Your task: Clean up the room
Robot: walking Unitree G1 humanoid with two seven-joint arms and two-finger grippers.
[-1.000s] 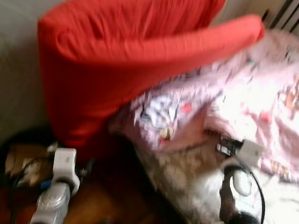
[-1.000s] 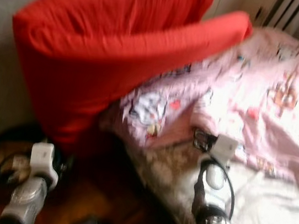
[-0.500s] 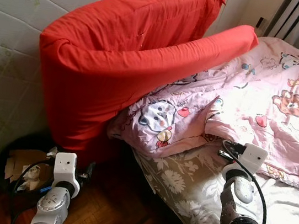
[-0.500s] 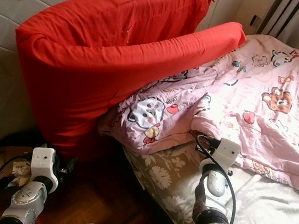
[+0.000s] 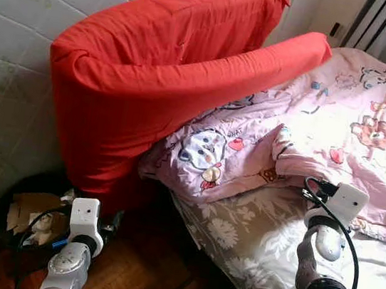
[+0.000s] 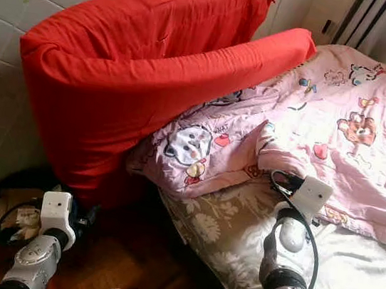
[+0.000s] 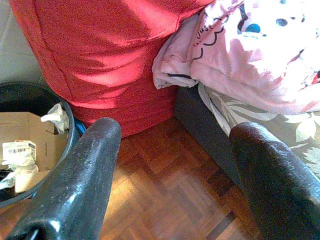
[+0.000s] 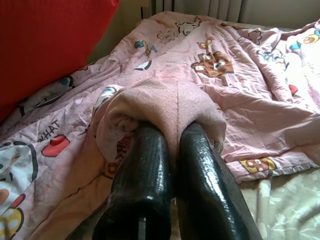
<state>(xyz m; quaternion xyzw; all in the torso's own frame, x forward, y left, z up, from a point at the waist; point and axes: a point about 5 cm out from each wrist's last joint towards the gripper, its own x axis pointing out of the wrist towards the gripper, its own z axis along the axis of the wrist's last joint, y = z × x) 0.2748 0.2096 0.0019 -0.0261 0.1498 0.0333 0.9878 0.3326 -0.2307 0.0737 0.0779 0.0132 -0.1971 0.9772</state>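
Observation:
A pink cartoon-print blanket [image 5: 369, 119] lies rumpled across the bed. My right gripper [image 8: 172, 131] is shut on a bunched fold of the blanket [image 8: 165, 102] near its lower edge; from the head views this gripper [image 6: 283, 180] sits at the fold, over the floral sheet [image 5: 238, 230]. A large red folded cushion leans against the quilted wall at the head of the bed, one end resting on the blanket. My left gripper [image 7: 175, 137] stands open low over the parquet floor [image 7: 165, 185], nothing between its fingers [image 7: 95, 155].
A black bin [image 5: 9, 198] with cardboard and paper scraps stands on the floor beside my left arm [image 5: 80, 233], against the quilted wall [image 5: 6, 89]. The bed's dark side [image 7: 200, 125] borders the floor. A grey curtain hangs behind the bed.
My right gripper has moved right along the bed, dragging the blanket fold with it so the fold bunches higher. The motion blur has settled. The left arm has barely moved.

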